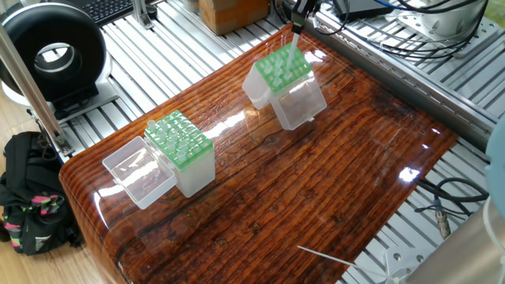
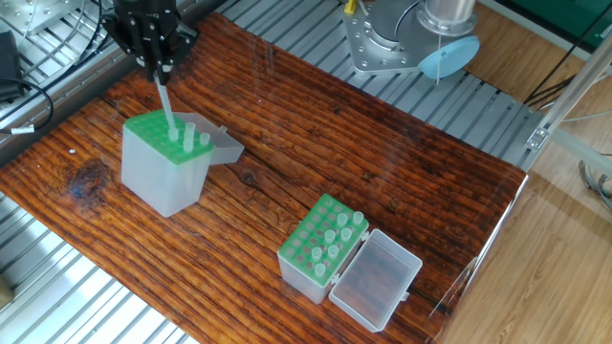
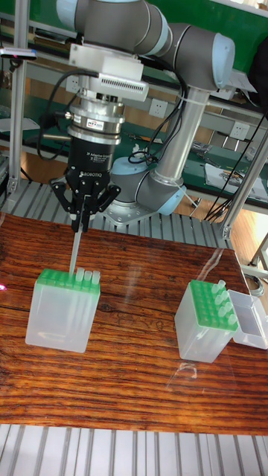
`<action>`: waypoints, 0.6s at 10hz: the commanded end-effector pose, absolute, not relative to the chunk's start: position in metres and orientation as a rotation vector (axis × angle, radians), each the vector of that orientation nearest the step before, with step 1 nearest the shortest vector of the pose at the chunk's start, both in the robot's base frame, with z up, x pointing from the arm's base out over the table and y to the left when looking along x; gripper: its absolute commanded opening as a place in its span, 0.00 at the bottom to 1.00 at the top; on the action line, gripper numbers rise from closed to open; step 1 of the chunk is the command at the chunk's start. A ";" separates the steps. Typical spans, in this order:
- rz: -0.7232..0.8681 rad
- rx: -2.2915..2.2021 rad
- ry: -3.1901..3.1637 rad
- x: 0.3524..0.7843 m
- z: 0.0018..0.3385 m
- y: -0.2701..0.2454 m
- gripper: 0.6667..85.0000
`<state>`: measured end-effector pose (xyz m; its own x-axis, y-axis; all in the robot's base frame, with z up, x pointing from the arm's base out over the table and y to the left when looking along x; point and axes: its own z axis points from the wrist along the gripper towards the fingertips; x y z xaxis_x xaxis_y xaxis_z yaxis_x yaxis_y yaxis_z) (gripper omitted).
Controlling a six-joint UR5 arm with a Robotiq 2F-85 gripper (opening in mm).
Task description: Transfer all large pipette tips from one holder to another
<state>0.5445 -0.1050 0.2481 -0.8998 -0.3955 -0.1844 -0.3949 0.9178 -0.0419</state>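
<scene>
My gripper (image 2: 158, 67) (image 1: 300, 17) (image 3: 80, 223) is shut on the top of one large pipette tip (image 2: 165, 105) (image 3: 75, 253). The tip's lower end still sits in the green grid of the far holder (image 2: 163, 177) (image 1: 272, 75) (image 3: 63, 316). That holder looks tilted, with its clear lid (image 1: 300, 102) hanging open. A few more tips (image 2: 196, 140) stand in the same grid. The other holder (image 2: 316, 253) (image 1: 185, 154) (image 3: 208, 323) carries several tips (image 2: 339, 229) and is also open.
A black round device (image 1: 51, 55) and a dark bag (image 1: 28, 197) lie off the table's left end. Cables (image 1: 379, 16) run behind the far holder. The arm's base (image 2: 411, 38) stands at the table's back edge. A thin cable tie tail sticks out from the arm.
</scene>
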 end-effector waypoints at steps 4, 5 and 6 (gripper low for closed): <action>0.023 -0.570 2.897 0.518 0.262 -0.101 0.00; 0.029 -0.564 2.901 0.515 0.263 -0.101 0.00; 0.046 -0.548 2.910 0.511 0.264 -0.099 0.00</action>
<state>0.5199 -0.1031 0.2588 -0.9098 -0.3751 -0.1774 -0.3768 0.9260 -0.0255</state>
